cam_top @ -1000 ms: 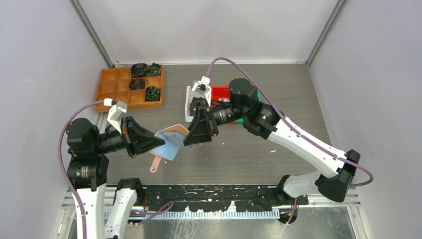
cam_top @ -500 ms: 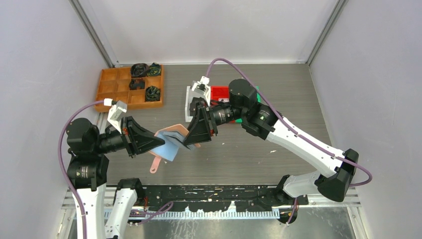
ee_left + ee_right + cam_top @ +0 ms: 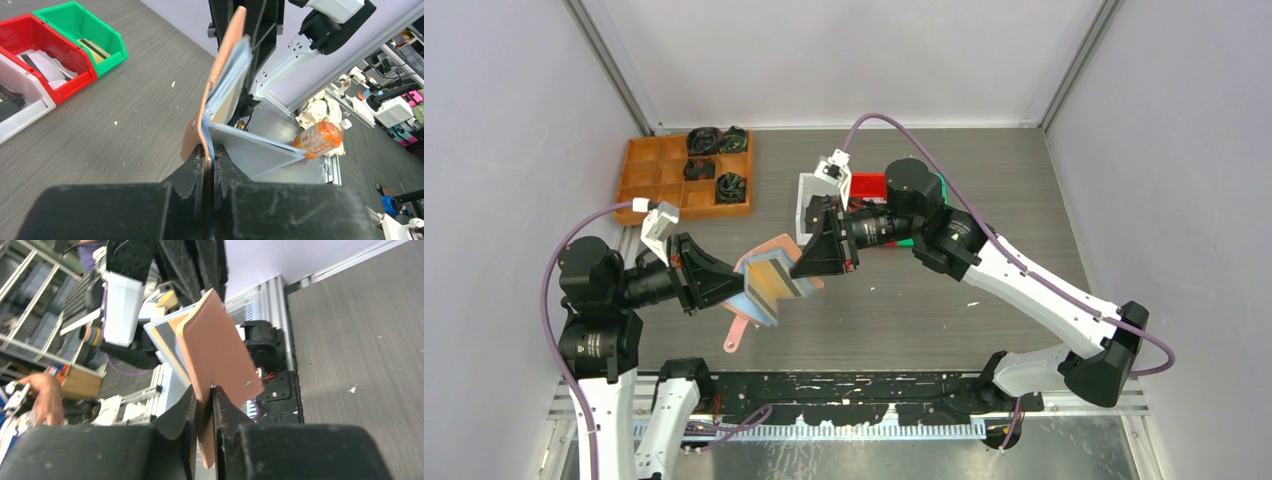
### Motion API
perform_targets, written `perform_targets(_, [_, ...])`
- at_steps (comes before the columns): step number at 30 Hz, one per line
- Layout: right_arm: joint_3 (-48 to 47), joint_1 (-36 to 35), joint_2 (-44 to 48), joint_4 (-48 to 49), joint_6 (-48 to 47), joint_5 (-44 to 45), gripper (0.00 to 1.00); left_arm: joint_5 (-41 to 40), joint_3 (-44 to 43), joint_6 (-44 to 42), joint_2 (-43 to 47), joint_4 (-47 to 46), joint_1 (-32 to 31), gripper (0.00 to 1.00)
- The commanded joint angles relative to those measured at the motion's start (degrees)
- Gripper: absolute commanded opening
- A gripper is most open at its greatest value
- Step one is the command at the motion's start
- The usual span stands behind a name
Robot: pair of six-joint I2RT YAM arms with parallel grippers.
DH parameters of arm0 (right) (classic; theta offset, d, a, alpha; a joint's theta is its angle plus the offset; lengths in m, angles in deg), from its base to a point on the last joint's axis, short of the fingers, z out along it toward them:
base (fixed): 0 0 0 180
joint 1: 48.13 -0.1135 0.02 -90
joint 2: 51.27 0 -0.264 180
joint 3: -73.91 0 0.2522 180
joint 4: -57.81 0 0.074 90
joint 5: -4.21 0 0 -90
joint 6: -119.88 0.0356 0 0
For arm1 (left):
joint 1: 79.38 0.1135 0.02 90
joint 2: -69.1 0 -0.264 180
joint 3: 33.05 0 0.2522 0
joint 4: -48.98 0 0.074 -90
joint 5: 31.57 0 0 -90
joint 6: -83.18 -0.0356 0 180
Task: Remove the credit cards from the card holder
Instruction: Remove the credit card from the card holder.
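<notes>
A salmon-pink card holder (image 3: 764,258) with a blue lining hangs above the table between both grippers, spread open. Inside it a yellow-orange card (image 3: 776,284) shows. My left gripper (image 3: 740,291) is shut on the holder's left edge; in the left wrist view its jaws (image 3: 210,156) pinch the pink cover (image 3: 225,70) and the blue flap (image 3: 255,152) together. My right gripper (image 3: 803,264) is shut on the pink outer cover (image 3: 220,352), with card edges (image 3: 167,342) fanned out behind it.
A wooden compartment tray (image 3: 656,182) holding dark items sits at the back left. A white bin (image 3: 808,196), a red bin (image 3: 867,186) and a green bin (image 3: 940,186) stand behind the right arm. A pink strap (image 3: 736,331) dangles below the holder.
The holder has opened up: the right gripper drew the pink cover back and up, and the yellow-orange card inside now shows. The left gripper has kept its grip.
</notes>
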Motion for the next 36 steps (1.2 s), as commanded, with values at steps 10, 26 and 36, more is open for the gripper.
perform_targets(10, [-0.19, -1.30, 3.20, -1.07, -3.98, 18.15, 0.37, 1.90, -2.58, 1.03, 0.43, -2.95, -0.17, 0.00])
perform_targets(26, [-0.14, -3.58, 3.37, -3.04, -7.10, 15.87, 0.02, 2.43, -1.55, 2.10, 0.23, -5.47, -0.18, 0.49])
perform_targets(36, [-7.25, -3.49, 5.62, -14.52, -13.72, 21.17, 0.01, 2.82, -0.67, 1.48, 1.19, -3.82, -0.17, 0.74])
